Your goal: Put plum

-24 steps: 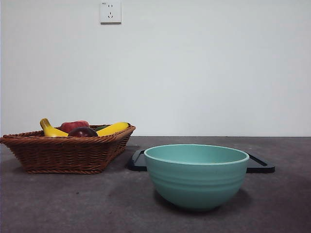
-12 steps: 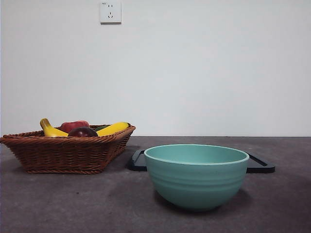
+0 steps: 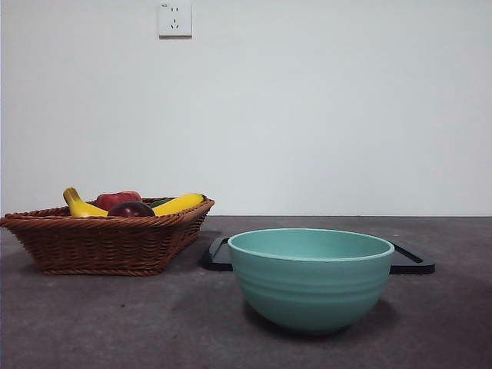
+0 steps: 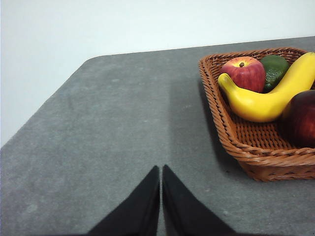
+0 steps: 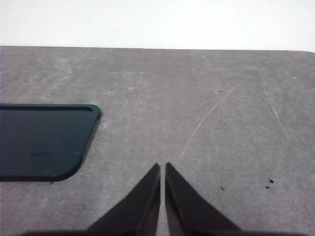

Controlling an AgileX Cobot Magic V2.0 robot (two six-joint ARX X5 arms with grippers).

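The plum (image 3: 131, 209) (image 4: 301, 118), dark maroon and glossy, lies in the wicker basket (image 3: 108, 238) (image 4: 231, 132) at the left of the table, beside a yellow banana (image 3: 178, 204) (image 4: 266, 98). My left gripper (image 4: 161, 169) is shut over bare table, a good way short of the basket. Over the grey table beside a dark tray (image 5: 42, 142), my right gripper (image 5: 162, 167) is shut and holds nothing. Neither arm shows in the front view.
A teal bowl (image 3: 310, 277) stands near the front centre, with the dark tray (image 3: 411, 260) behind it. The basket also holds a red apple (image 4: 243, 73) (image 3: 117, 198) and a green fruit (image 4: 273, 69). A white wall backs the table.
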